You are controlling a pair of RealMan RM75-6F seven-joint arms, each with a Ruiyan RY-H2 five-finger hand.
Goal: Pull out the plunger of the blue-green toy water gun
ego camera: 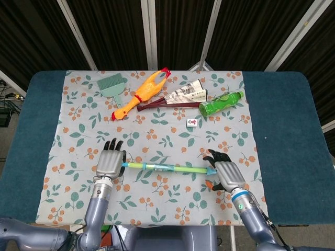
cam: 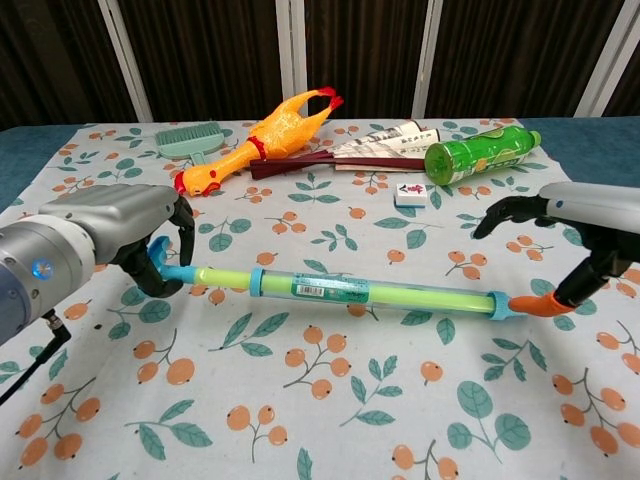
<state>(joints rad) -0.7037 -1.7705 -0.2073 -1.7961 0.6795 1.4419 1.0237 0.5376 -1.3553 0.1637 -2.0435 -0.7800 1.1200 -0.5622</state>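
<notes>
The blue-green toy water gun (cam: 370, 292) lies flat across the near part of the flowered cloth (ego camera: 157, 136), its long tube running between my two hands. My left hand (cam: 120, 235) curls around the thin blue plunger rod (cam: 215, 277) at that end, fingers hooked over the handle and gripping it. My right hand (cam: 590, 235) is at the other end: it is open by the blue end cap, not yet holding it, while my fingers stretch out apart above the cloth. The rod shows a short way out of the blue collar of the barrel.

Further back on the cloth, well apart from my hands, lie a yellow rubber chicken (ego camera: 141, 94), a pale green brush (ego camera: 111, 86), a folded fan (ego camera: 180, 95) with a dark red handle, a green bottle (ego camera: 220, 103) on its side, and a small white tile (ego camera: 192, 123) with a red mark, just in front of the bottle
</notes>
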